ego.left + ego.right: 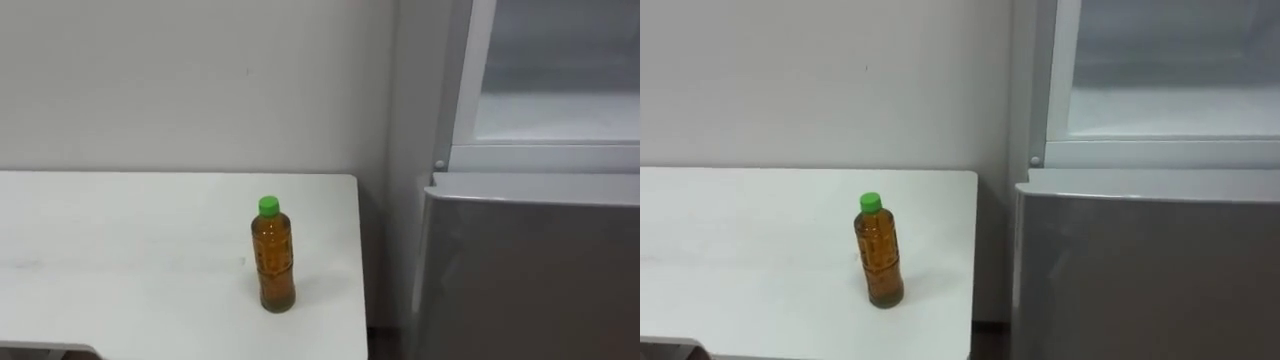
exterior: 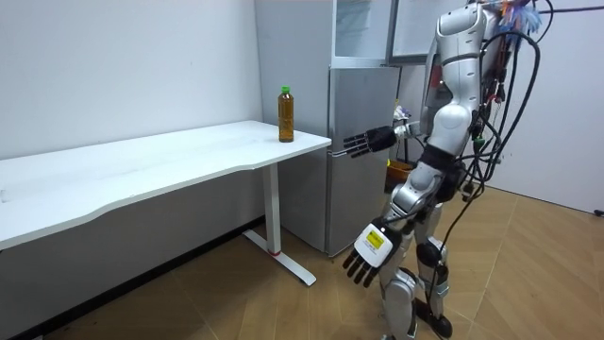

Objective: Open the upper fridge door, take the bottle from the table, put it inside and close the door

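Observation:
An amber bottle (image 1: 273,255) with a green cap stands upright on the white table (image 1: 120,250), near its right end. To its right is the grey fridge (image 1: 530,270); its upper compartment (image 1: 560,80) appears open, showing a pale inside. In the room view I stand before the fridge (image 2: 363,189), a step from the table's end and the bottle (image 2: 286,114). My right hand (image 2: 363,144) reaches forward at the height of the fridge's lower door, fingers straight, holding nothing. My left hand (image 2: 370,253) hangs low by my thigh, fingers relaxed and empty.
A plain wall runs behind the table and fridge. The long table (image 2: 142,165) stretches to the room view's left on a white leg (image 2: 274,212). Bare wooden floor (image 2: 528,283) lies around me.

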Motion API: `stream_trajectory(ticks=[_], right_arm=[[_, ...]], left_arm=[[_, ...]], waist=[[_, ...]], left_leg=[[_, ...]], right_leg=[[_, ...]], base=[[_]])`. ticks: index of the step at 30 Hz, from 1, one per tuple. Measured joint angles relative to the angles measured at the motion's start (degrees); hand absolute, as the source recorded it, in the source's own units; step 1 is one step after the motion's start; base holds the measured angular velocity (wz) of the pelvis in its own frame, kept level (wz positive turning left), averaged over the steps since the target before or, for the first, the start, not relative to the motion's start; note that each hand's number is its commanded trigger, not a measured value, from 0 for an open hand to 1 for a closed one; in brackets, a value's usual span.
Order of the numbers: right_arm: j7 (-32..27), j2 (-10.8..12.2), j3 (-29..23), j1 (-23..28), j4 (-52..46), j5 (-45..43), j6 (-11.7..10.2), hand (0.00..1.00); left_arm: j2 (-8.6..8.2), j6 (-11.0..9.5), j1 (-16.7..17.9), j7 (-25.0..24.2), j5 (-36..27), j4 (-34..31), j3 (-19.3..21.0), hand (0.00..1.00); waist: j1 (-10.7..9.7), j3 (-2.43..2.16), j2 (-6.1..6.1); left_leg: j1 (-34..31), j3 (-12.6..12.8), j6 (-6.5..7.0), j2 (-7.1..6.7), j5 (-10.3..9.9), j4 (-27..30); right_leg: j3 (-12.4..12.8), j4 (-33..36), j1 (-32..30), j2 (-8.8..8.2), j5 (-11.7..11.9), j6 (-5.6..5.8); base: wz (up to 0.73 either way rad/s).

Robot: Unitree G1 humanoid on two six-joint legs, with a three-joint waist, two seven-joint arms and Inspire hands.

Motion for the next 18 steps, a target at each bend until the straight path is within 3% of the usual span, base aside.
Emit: stream_trajectory(ticks=[6,18], right_arm=[[1.1,-0.1,-0.1,-2.2,-5.9,0.5,0.0,0.00],[1.3,-0.8,1.5,-3.0,-13.4,0.6,0.0,0.00]], left_arm=[[0.63,0.1,-0.3,0.0,0.1,0.0,0.1,0.00],[0.76,1.5,0.4,-0.3,4.7,-0.2,-1.1,0.00]], waist=[[1.4,-0.08,-0.92],[4.3,-0.15,-0.65]], left_leg=[[-0.2,0.0,0.10,0.15,0.0,1.1],[-0.9,-0.1,0.37,0.55,-0.6,2.2]], right_leg=[[-0.1,0.9,0.2,-0.06,0.0,0.00],[-0.4,0.9,0.4,0.16,0.4,-0.29]], base=[[0.02],[0.01]])
